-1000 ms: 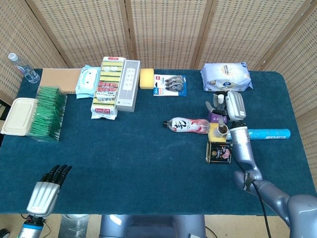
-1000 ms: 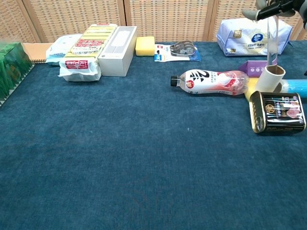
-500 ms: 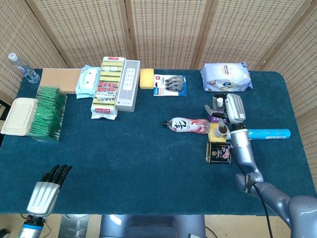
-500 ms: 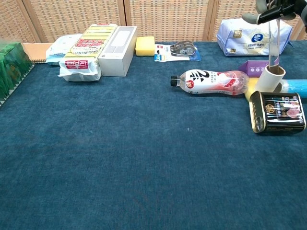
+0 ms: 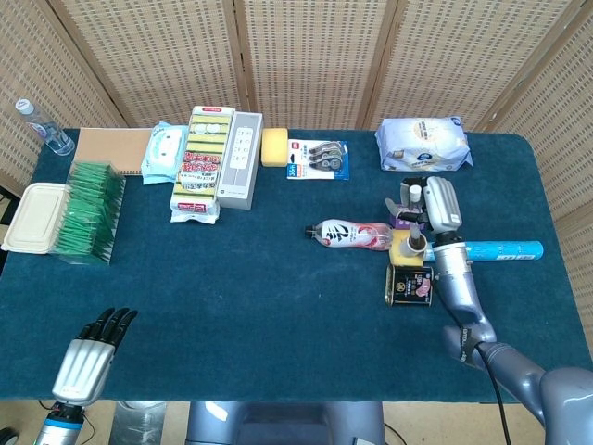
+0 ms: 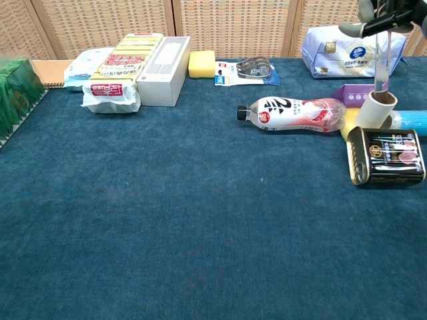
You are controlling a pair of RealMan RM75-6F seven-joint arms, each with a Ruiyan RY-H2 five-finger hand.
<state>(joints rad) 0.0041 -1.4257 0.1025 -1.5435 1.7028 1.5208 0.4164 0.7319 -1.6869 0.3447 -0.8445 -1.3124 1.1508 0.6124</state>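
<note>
- The bench (image 5: 278, 315), covered in dark blue cloth, carries a cluster at its right side: a pink-labelled drink bottle (image 5: 349, 235) lying on its side with its long axis left to right and its cap to the left, a dark tin can (image 5: 410, 286) on its side, a yellow sponge (image 5: 401, 247), a cardboard tube (image 6: 373, 109) standing upright on that sponge, a purple box (image 6: 355, 94) just behind, and a light-blue cylinder (image 5: 501, 250) lying left to right.
- The right hand (image 5: 434, 204) hangs over this cluster, just above the purple box and the tube. It pinches a thin clear stick-like piece (image 6: 381, 60) that hangs upright, its long axis vertical, its lower end just above the open top of the cardboard tube; whether the end touches the rim cannot be told.
- The tube lies directly below that hand and a little toward the robot. It looks plain white card, short, open at the top, with the can touching or just beside its base.
- The left hand (image 5: 85, 357) is well apart, at the near left edge of the bench, holding nothing, fingers straight and lying side by side, so the right hand is far the nearer.
</note>
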